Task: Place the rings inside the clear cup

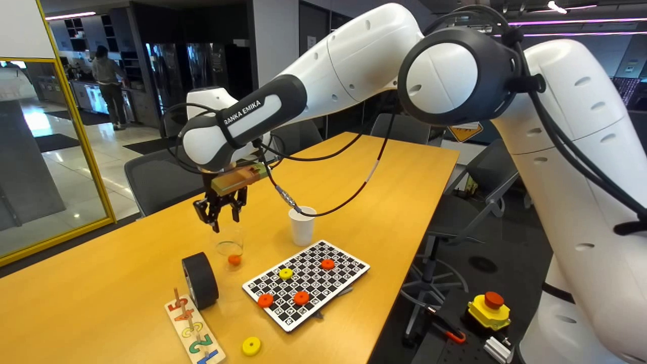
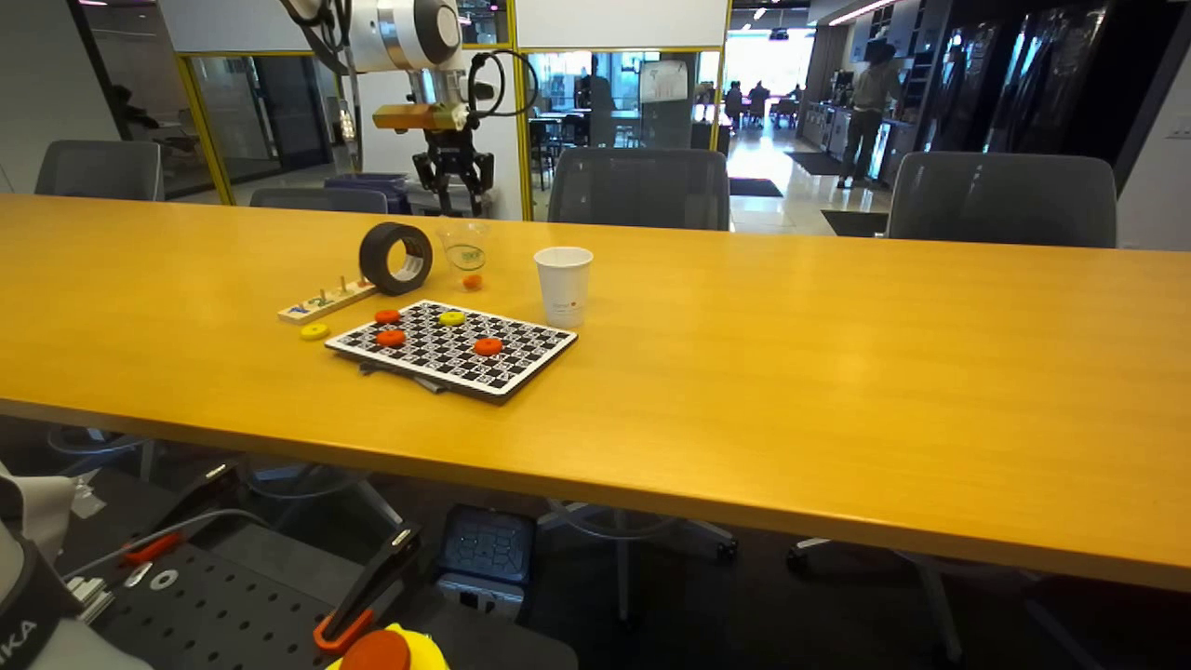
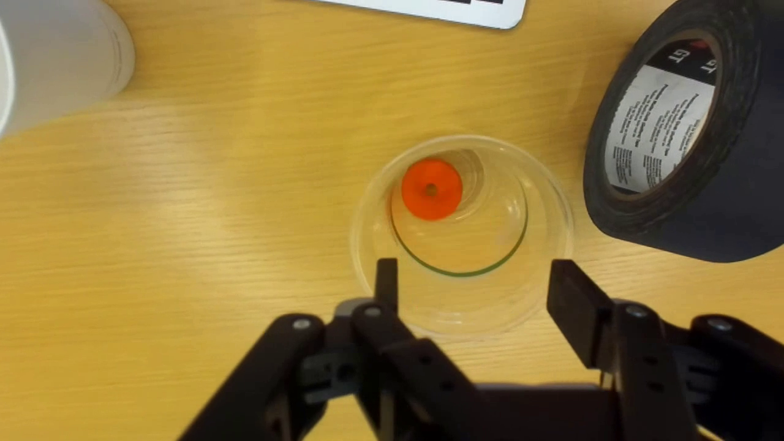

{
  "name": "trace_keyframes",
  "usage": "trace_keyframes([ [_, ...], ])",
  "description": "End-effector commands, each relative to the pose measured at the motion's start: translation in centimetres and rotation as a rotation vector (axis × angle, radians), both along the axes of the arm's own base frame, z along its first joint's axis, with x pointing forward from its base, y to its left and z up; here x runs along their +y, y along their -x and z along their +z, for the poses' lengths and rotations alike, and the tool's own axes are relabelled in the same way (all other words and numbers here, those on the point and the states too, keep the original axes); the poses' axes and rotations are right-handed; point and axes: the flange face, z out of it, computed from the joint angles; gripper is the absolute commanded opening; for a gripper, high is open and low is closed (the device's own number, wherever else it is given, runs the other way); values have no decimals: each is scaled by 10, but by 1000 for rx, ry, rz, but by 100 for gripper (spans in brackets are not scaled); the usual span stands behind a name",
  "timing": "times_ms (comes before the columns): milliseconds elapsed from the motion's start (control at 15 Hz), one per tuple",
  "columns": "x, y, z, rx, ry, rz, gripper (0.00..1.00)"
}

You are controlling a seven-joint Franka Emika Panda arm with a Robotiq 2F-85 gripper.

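My gripper (image 3: 474, 275) is open above the clear cup (image 3: 459, 274), with nothing between its fingers. In both exterior views, the gripper (image 1: 226, 223) hangs over the cup (image 2: 463, 244), fingertips pointing down. An orange-red ring (image 3: 421, 199) lies flat at the bottom of the cup, against one side in the wrist view. Three more orange-red rings rest apart on the checkered board (image 1: 349, 263): a ring (image 1: 327, 260), a ring (image 1: 302, 294) and a ring (image 1: 265, 297) at the board's edge.
A black tape roll (image 3: 759, 177) stands on edge close beside the clear cup. On the cup's other side is a white cup (image 1: 302, 231). A numbered peg board (image 1: 177, 316) lies by the tape. One yellow piece (image 1: 286, 270) is on the checkered board, another yellow piece (image 1: 251, 351) on the table.
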Motion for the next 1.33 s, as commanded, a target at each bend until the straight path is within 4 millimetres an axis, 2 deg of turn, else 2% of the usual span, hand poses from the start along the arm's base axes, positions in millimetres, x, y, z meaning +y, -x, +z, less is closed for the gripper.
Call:
trace_keyframes([
  [0, 5, -6, 11, 14, -11, 9, 97],
  [200, 9, 5, 20, 15, -6, 13, 100],
  [467, 21, 38, 32, 18, 7, 37, 100],
  [867, 44, 123, 24, 53, 29, 81, 100],
  [1133, 61, 183, 4, 41, 21, 179, 100],
  [1267, 66, 216, -13, 27, 44, 295, 100],
])
